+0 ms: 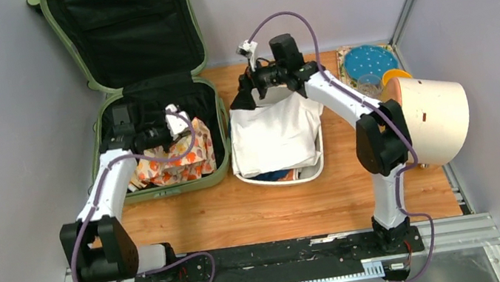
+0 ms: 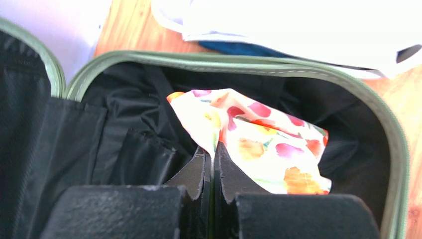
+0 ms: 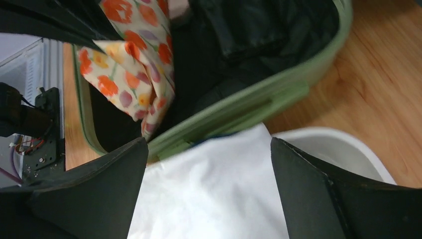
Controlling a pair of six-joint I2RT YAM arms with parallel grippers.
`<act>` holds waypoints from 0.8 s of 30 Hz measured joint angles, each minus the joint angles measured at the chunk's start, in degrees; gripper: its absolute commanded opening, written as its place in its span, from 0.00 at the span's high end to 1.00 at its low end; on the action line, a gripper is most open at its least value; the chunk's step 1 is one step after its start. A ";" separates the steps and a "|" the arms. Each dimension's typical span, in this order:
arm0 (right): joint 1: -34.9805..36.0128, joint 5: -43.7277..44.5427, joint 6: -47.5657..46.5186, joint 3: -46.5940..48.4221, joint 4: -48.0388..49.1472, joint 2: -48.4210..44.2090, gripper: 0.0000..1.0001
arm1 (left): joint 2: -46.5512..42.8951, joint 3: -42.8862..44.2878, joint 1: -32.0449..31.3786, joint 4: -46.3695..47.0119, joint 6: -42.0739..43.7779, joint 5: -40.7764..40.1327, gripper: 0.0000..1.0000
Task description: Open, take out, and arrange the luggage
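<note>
The sage-green suitcase (image 1: 219,127) lies open at the back left, its lid (image 1: 130,32) standing against the wall. A floral orange-and-white cloth (image 1: 179,163) lies in its black-lined lower half. My left gripper (image 1: 186,130) is inside the case and shut on an edge of the floral cloth (image 2: 268,144); the closed fingertips (image 2: 212,149) pinch the fabric, with the green rim (image 2: 239,60) beyond. My right gripper (image 1: 256,99) is open and empty just above a white cloth (image 1: 276,133) in the white tub (image 1: 315,169). In the right wrist view the open gripper (image 3: 209,144) straddles the white cloth (image 3: 214,199).
A cream cylinder with an orange end (image 1: 434,117) lies at the right edge. A blue dotted disc (image 1: 370,61) and a clear cup (image 1: 371,83) sit at the back right. Something blue (image 1: 278,175) lies under the white cloth. Walls close in at the back and right.
</note>
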 measured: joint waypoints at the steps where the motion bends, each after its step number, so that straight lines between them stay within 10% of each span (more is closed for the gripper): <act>1: 0.98 -0.70 0.55 -0.74 2.80 0.15 0.03 | -2.29 -2.01 -0.37 0.87 0.92 0.44 1.00; 9: 8.59 -10.97 0.85 -2.45 23.06 3.28 0.02 | -7.74 -9.90 -3.39 3.91 7.19 1.75 1.00; 24: 13.73 -14.23 -19.56 -0.46 13.00 8.74 0.15 | -9.44 -11.45 -3.54 5.77 10.54 1.97 1.00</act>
